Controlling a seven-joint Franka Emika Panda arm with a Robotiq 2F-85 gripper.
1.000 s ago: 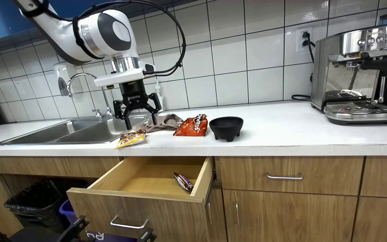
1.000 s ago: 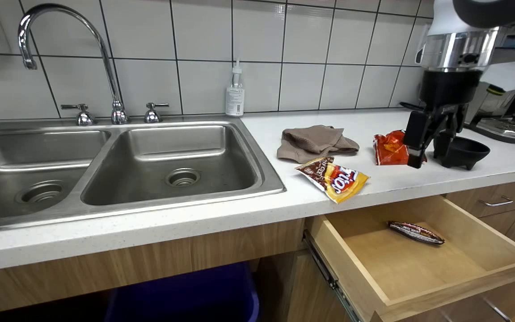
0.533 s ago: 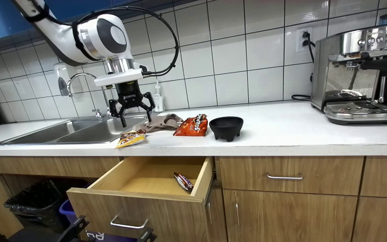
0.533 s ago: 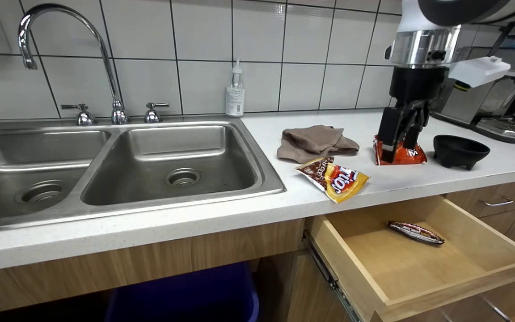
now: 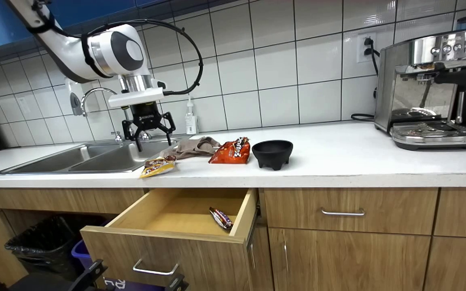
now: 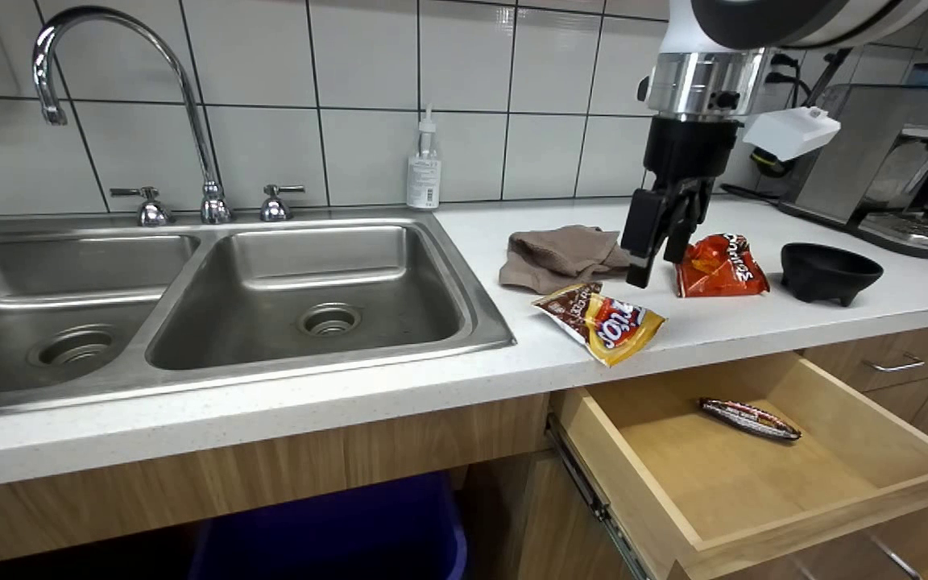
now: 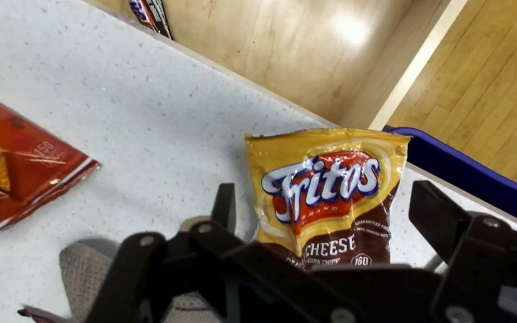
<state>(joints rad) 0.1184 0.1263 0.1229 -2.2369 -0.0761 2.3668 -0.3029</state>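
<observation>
My gripper (image 5: 154, 146) is open and empty, with its fingertips apart above the counter. In the wrist view the gripper (image 7: 322, 190) has its fingers on either side of a yellow and brown Fritos bag (image 7: 326, 197), not visibly touching it. The bag (image 6: 602, 324) lies on the counter near its front edge; its lower part is hidden by the gripper in the wrist view. A red Doritos bag (image 5: 231, 152) lies to one side, beside a black footed bowl (image 5: 272, 153). A crumpled brown cloth (image 6: 561, 258) lies behind the Fritos bag.
A drawer (image 5: 160, 233) stands open below the counter with a dark wrapped bar (image 6: 750, 420) inside. A steel double sink (image 6: 448, 348) with a faucet (image 6: 190, 105) is beside the bags. A bottle (image 6: 424, 173), coffee machine (image 5: 386, 89) and blue bin (image 6: 335, 532) also show.
My gripper has moved left in both exterior views, from in front of the Doritos bag to near the Fritos bag and cloth. It stays open. The bags, bowl and drawer have not moved.
</observation>
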